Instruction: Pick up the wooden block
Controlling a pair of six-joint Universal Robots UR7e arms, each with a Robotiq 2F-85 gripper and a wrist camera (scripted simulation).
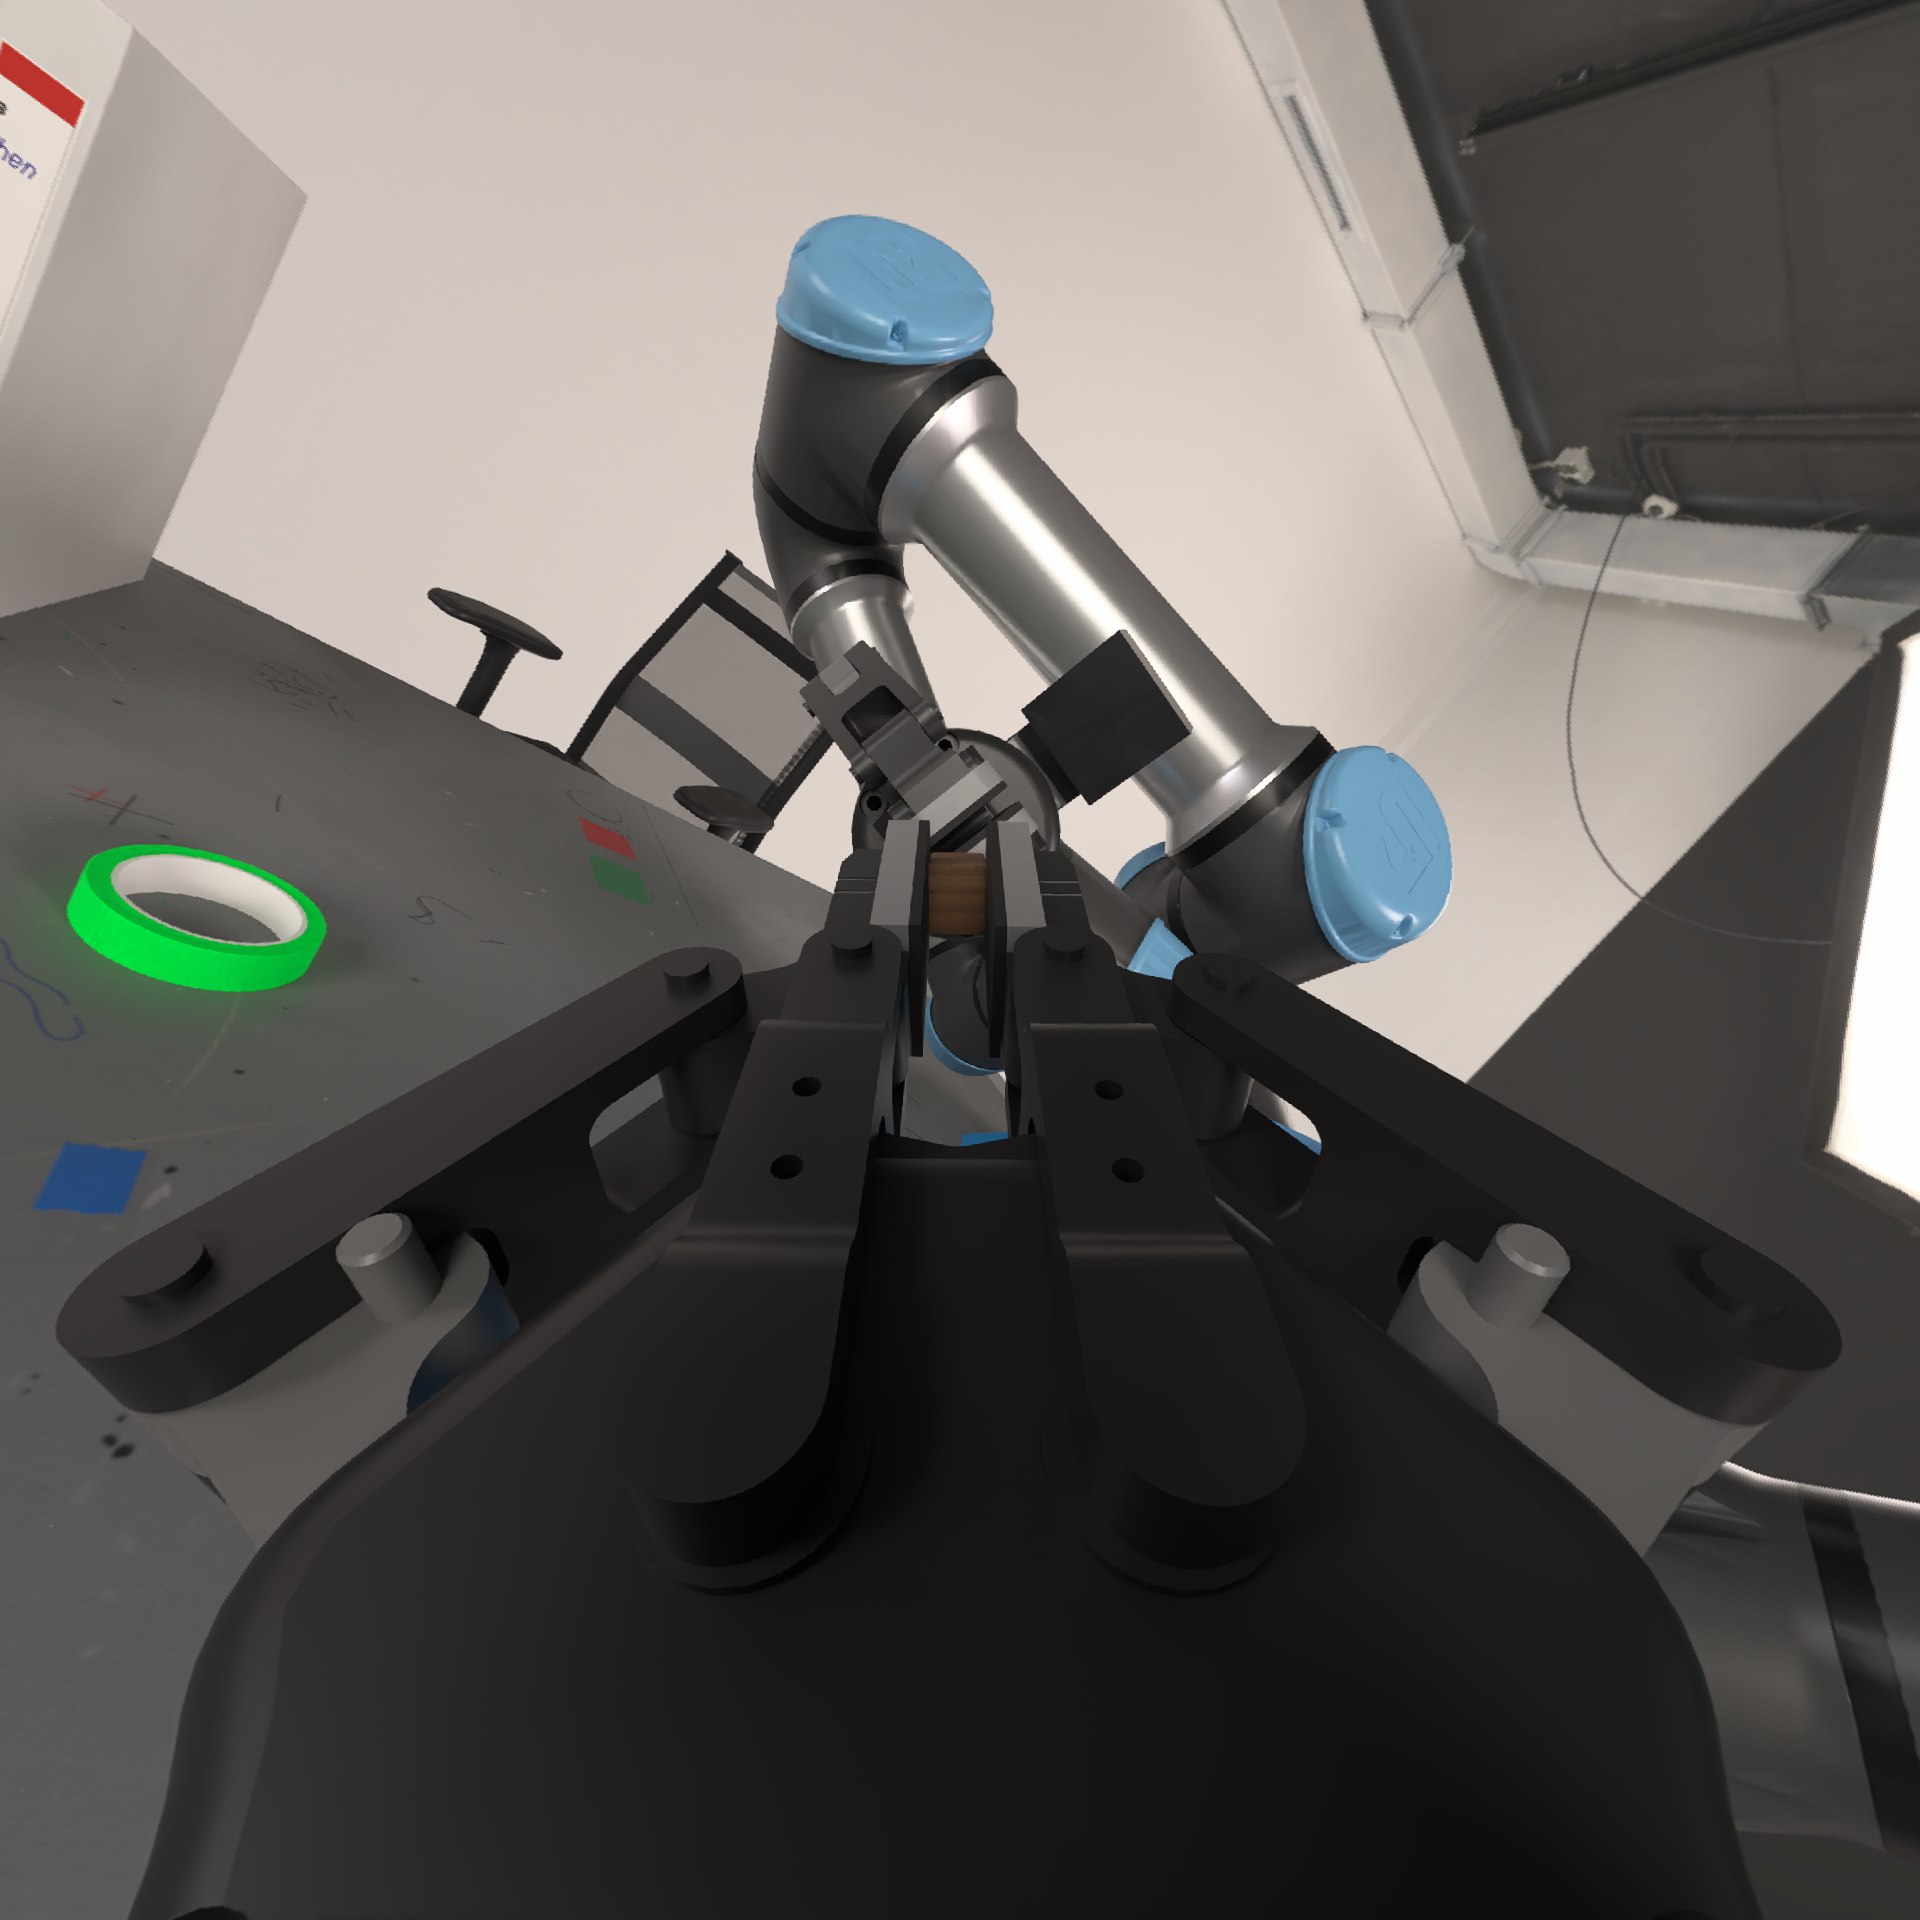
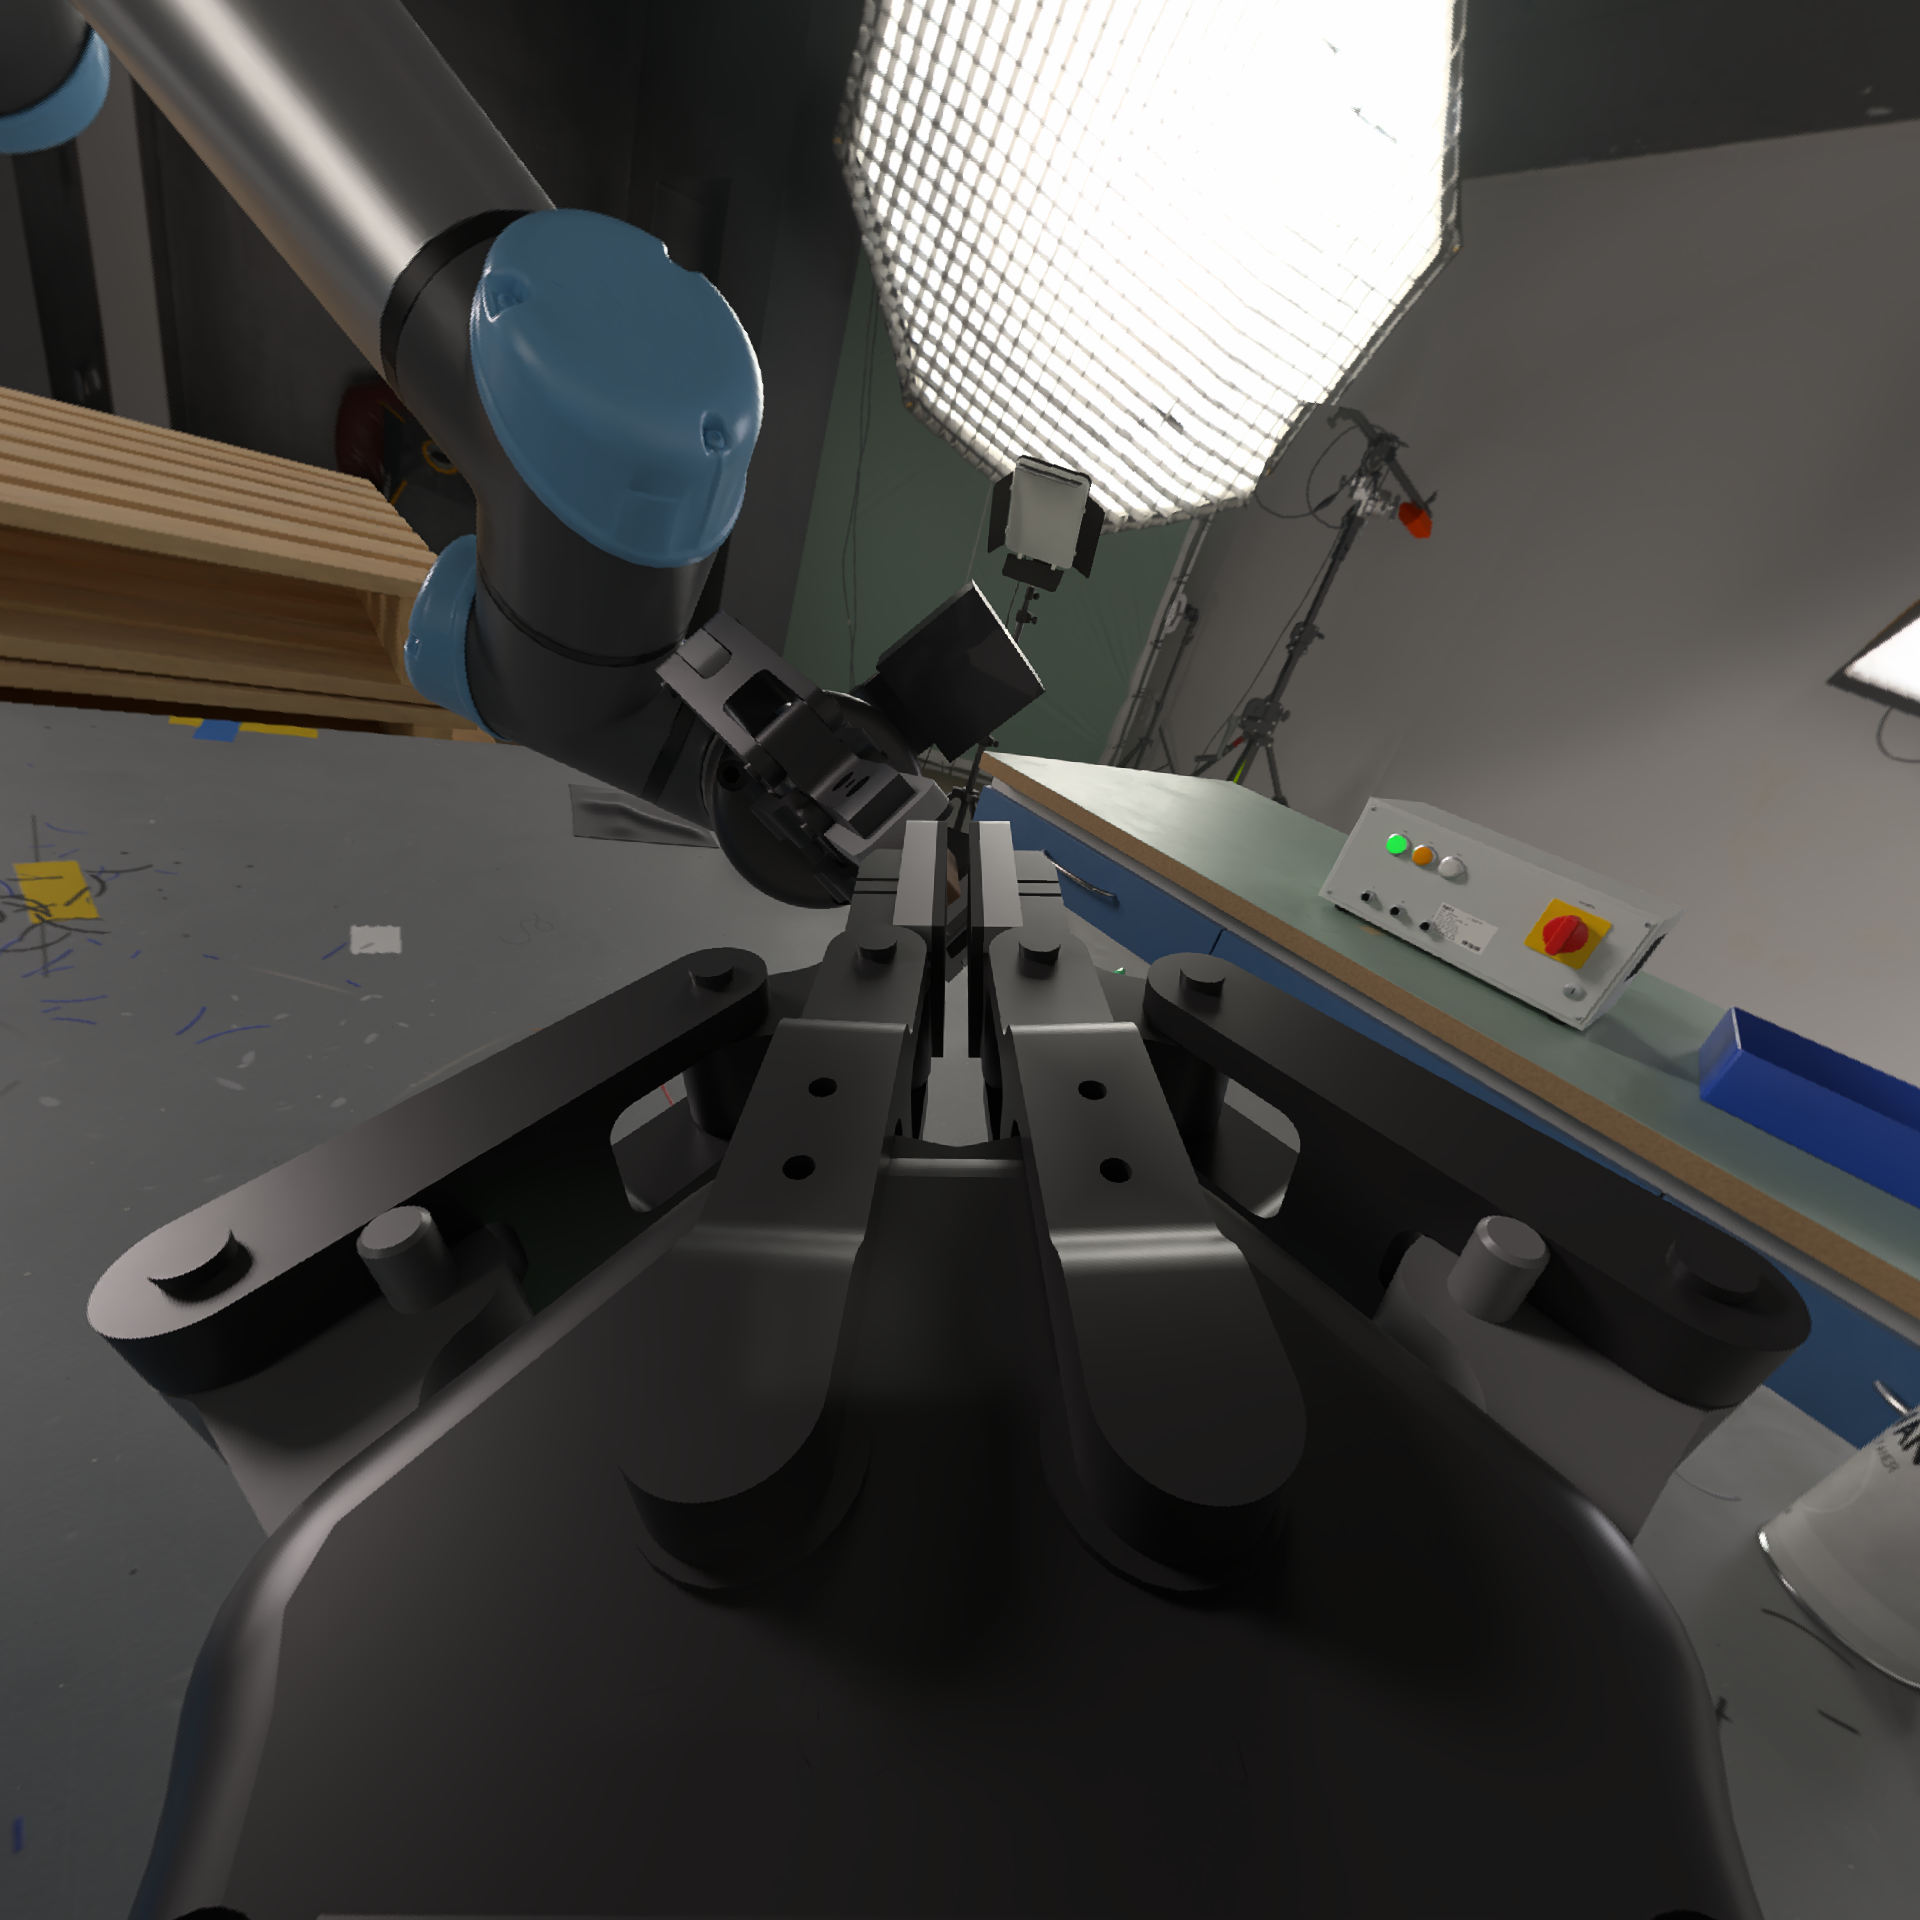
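The wooden block (image 1: 956, 896) is small and brown, held between the fingertips of my left gripper (image 1: 956, 883), which is shut on it above the dark table (image 1: 312, 1039). My right gripper (image 1: 914, 758) meets the block from the far side, tip to tip with the left one. In the right wrist view my right gripper (image 2: 956, 883) is closed to a narrow gap, with a brown sliver of the block (image 2: 953, 885) between its tips. The left gripper (image 2: 831, 790) shows just behind, its fingertips hidden by my right fingers.
A green tape roll (image 1: 195, 916) lies on the table at left, and a white box (image 1: 104, 312) stands at its far corner. A side bench holds a white control box (image 2: 1496, 909) and a blue bin (image 2: 1808, 1081). Wooden pallets (image 2: 187, 561) stand behind the table.
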